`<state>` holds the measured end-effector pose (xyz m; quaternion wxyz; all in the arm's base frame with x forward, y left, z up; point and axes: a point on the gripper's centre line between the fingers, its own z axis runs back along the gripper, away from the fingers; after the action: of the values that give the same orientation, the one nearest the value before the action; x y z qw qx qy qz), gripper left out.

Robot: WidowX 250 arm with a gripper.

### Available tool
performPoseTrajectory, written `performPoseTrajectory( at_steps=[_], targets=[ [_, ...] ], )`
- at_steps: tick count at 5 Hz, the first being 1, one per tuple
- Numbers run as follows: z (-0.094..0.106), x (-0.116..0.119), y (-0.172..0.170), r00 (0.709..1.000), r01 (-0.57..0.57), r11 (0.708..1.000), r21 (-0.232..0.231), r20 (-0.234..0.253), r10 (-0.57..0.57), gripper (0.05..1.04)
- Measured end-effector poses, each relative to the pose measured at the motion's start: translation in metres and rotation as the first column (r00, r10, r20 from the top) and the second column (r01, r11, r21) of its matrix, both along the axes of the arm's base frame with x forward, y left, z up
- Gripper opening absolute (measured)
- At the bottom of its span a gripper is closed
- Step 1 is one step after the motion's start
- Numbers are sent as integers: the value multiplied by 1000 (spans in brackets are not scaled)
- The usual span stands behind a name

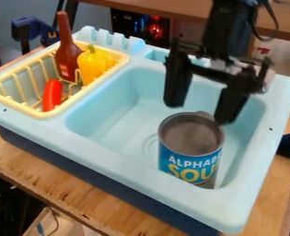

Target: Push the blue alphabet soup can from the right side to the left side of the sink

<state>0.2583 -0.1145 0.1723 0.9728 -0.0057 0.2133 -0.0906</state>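
Observation:
The black gripper (195, 110) hangs over the right part of the light blue sink (110, 117), its two fingers spread wide with nothing between them. Just below it, a soup can (190, 159) with a blue label and grey top stands upright in the sink basin, near the front right corner. The right fingertip is close to the can's back right rim; whether they touch I cannot tell.
At the left, a yellow dish rack (39, 113) holds a brown bottle (67, 55), a yellow pepper (95, 63) and a red-orange item (51, 94). The sink unit rests on a wooden table (67, 184). A blue clamp (33, 28) stands behind at the upper left.

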Motion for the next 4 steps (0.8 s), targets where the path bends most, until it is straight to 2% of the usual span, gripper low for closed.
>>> performPoseTrajectory(
  at_steps=[2, 3, 4],
  targets=[
    [14, -30, -45, 992, 116, 993, 22, 56, -117, 1000],
    [13, -34, -55, 986, 138, 990, -15, 95, -136, 1000],
    [18, -42, -72, 967, 151, 985, -79, 218, -131, 1000]
  ],
)
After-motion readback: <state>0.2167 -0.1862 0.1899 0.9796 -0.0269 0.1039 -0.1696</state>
